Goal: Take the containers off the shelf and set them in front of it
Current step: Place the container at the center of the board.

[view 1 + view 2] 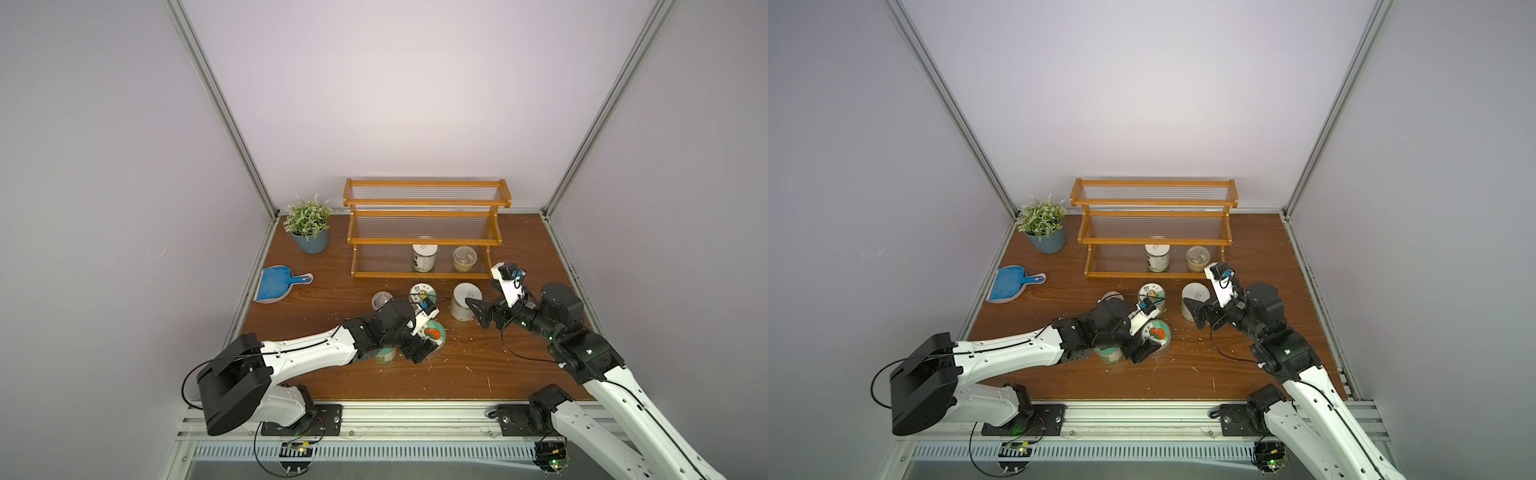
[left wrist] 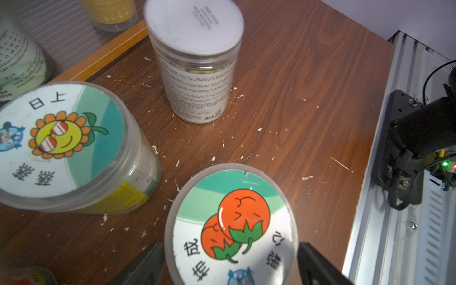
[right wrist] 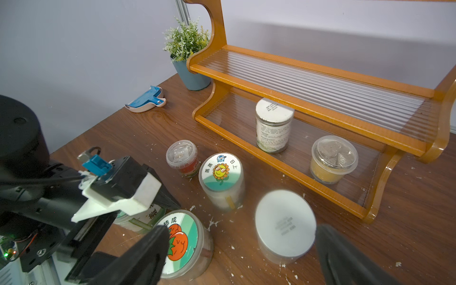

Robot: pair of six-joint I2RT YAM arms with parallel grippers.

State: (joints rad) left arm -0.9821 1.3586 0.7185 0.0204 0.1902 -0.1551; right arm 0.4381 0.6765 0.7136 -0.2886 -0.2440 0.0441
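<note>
The shelf (image 1: 424, 241) holds two containers on its lowest tier: a tall white-lidded jar (image 1: 424, 257) and a clear-lidded tan tub (image 1: 464, 258). In front of it stand a small clear-lidded jar (image 1: 381, 300), a sunflower-lidded jar (image 1: 419, 293), a plain white-lidded jar (image 1: 465, 301), an orange-fruit tub (image 2: 232, 222) and a green-lidded tub (image 1: 384, 355) half under my left arm. My left gripper (image 2: 230, 261) straddles the orange-fruit tub, which rests on the table, with a thin gap on each side. My right gripper (image 3: 240, 234) hangs wide open well above the plain white-lidded jar (image 3: 285, 224).
A potted plant (image 1: 311, 241) and a blue dustpan (image 1: 276, 284) sit left of the shelf. White crumbs are scattered over the wooden table (image 1: 478, 374). An aluminium rail (image 1: 415, 415) runs along the front edge. Walls close in on three sides.
</note>
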